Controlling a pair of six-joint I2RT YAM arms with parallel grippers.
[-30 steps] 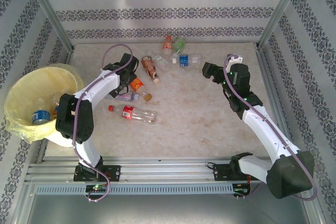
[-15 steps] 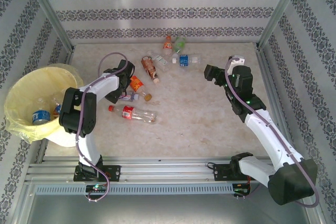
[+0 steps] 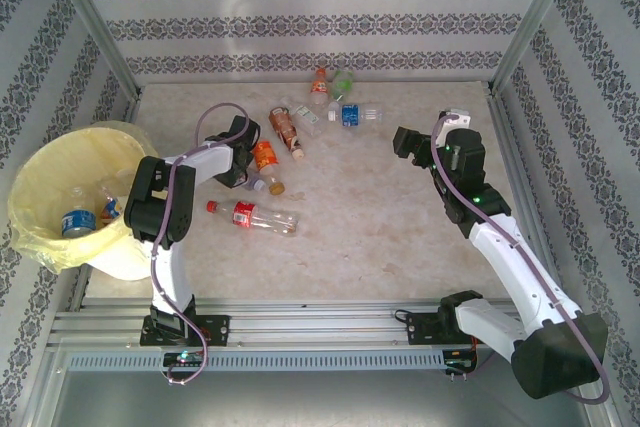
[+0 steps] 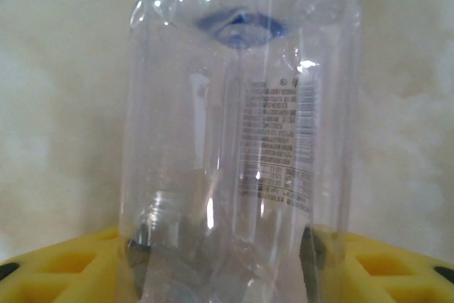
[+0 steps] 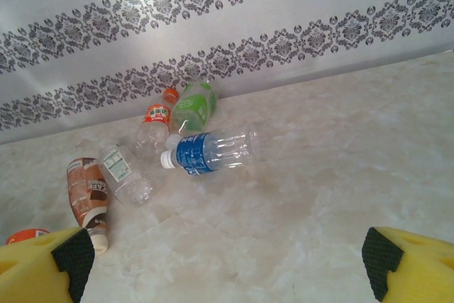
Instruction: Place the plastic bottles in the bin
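My left gripper (image 3: 238, 169) is low over the table among the left bottles. In the left wrist view its yellow fingers (image 4: 71, 264) press on both sides of a clear plastic bottle (image 4: 241, 125) with small printed text, base pointing away. My right gripper (image 3: 405, 141) hangs open over bare table on the right, its pads (image 5: 71, 257) wide apart with nothing between. Ahead of it lie a blue-labelled bottle (image 5: 209, 150), a green one (image 5: 194, 104), an orange-capped one (image 5: 154, 127), a clear one (image 5: 124, 174) and a brown one (image 5: 86, 193). The yellow-lined bin (image 3: 45, 172) stands at the left.
A red-labelled bottle (image 3: 252, 215) lies near the table's middle, an orange one (image 3: 263, 155) with a brown cap beside my left gripper. The bin holds a blue-labelled bottle (image 3: 78, 220). Patterned walls and metal posts enclose the table.
My left gripper has come down and settled among the bottles by the orange one, its elbow folding in. My right gripper has drifted slightly right and stays open.
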